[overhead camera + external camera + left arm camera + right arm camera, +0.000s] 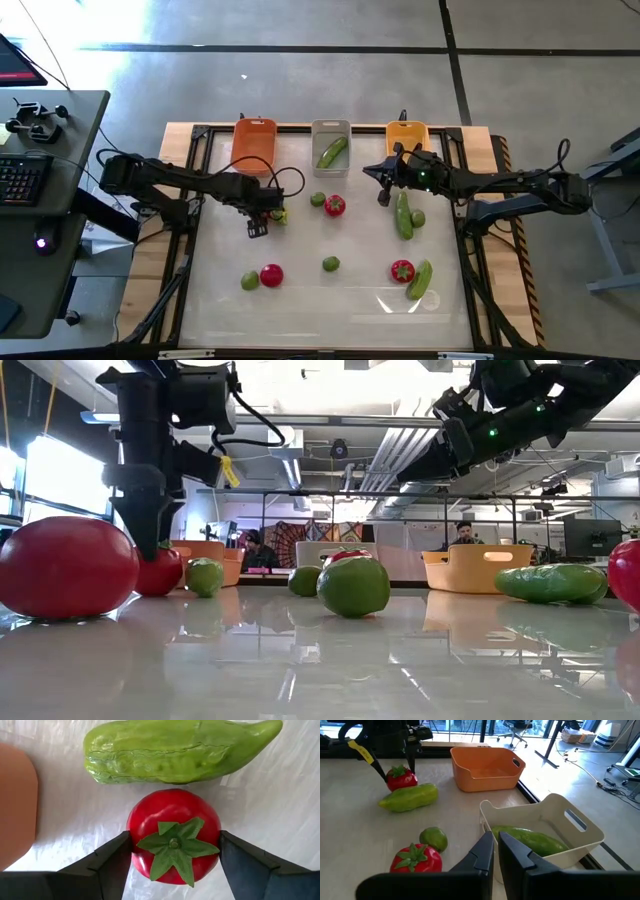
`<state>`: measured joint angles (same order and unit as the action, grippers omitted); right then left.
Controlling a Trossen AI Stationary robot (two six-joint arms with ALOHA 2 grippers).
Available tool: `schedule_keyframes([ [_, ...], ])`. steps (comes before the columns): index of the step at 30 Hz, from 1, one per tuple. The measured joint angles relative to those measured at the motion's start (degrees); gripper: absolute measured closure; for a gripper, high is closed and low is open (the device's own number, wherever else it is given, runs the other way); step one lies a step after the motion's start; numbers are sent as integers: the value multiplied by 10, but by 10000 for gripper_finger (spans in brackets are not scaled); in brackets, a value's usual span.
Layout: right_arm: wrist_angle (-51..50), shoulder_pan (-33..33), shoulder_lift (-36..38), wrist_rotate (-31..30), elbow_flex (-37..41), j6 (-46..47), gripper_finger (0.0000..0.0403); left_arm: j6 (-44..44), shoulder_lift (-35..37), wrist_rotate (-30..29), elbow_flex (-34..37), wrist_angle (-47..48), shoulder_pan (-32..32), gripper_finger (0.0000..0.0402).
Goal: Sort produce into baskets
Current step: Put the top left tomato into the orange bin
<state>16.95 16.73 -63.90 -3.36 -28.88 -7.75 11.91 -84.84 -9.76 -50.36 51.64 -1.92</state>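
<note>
My left gripper [264,214] points down near the orange-red basket [254,143], its fingers closed on a red tomato [175,830] with a green top. A pale green cucumber [175,752] lies on the table just beyond the tomato. My right gripper [384,186] hangs shut with nothing in it above the table, between the grey basket [330,127] and the yellow-orange basket [407,130]. The right wrist view shows its shut fingers [496,845] before the grey basket [580,835], where a cucumber [530,840] lies. My left gripper pinches the tomato between its two fingers [110,865], one on each opposite side [136,845] at its widest girth. The fingers come from above, pointing down. The tomato sits upright on the table, green top up.
More produce lies on the white table: a lime [317,199] and tomato [334,205] at the middle, a cucumber [403,215] and lime [418,217] at the right, and tomatoes, limes and a cucumber [419,280] toward the near edge. The three baskets line the far edge.
</note>
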Motion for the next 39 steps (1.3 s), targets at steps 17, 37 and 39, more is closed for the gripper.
schedule_keyframes([
  [17,0,0,0,0,0,0,386,-15,71,2,-118,114,-72,161],
  [37,-5,0,0,0,0,-10,386,-147,-53,46,-201,-24,-497,161],
  [39,-5,0,0,0,0,-13,386,-150,-80,54,-201,-21,-517,161],
])
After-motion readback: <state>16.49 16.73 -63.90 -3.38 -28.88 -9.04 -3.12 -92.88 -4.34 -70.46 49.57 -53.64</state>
